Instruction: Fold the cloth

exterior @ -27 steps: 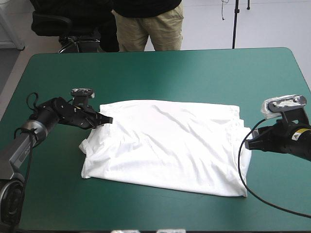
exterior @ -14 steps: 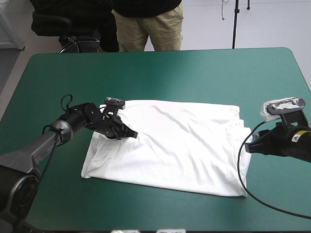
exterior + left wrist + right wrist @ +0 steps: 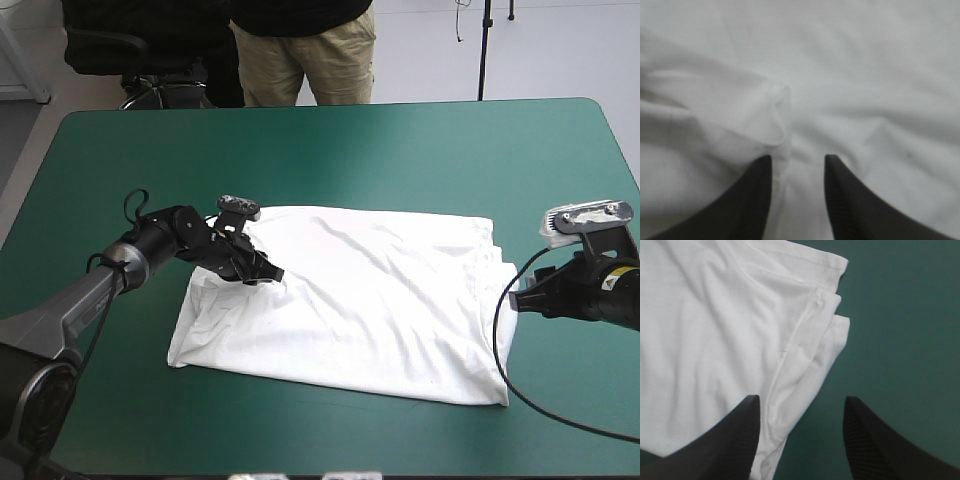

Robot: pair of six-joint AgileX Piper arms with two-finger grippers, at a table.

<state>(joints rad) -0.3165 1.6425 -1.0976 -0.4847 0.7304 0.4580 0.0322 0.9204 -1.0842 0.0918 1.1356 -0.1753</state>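
T-shirt [image 3: 370, 300] lies white and mostly flat on the middle of the teal-green table [image 3: 400, 150], its long edges running left to right. The left fingers [image 3: 270, 275] sit low over the cloth's left part, near the far corner. They stand a little apart with nothing clamped between them, and a raised ridge of cloth [image 3: 777, 117] lies just ahead, close to one tip. The right fingers [image 3: 515, 298] are about half open at the T-shirt's right edge, one over the cloth and one over bare table, beside a stack of layered hems [image 3: 832, 315].

The main risk is probably on the left. If those fingers close where they are, they may pinch only the loose ridge, or just the top layer, and a lift would pull up a wrinkle and not a clean edge. Dragging while this low could also bunch the smooth cloth.

On the right, the hems are staggered. A shallow grip could catch one layer and leave the others behind, skewing the fold. Uneven lifting between the two arms would twist the cloth.
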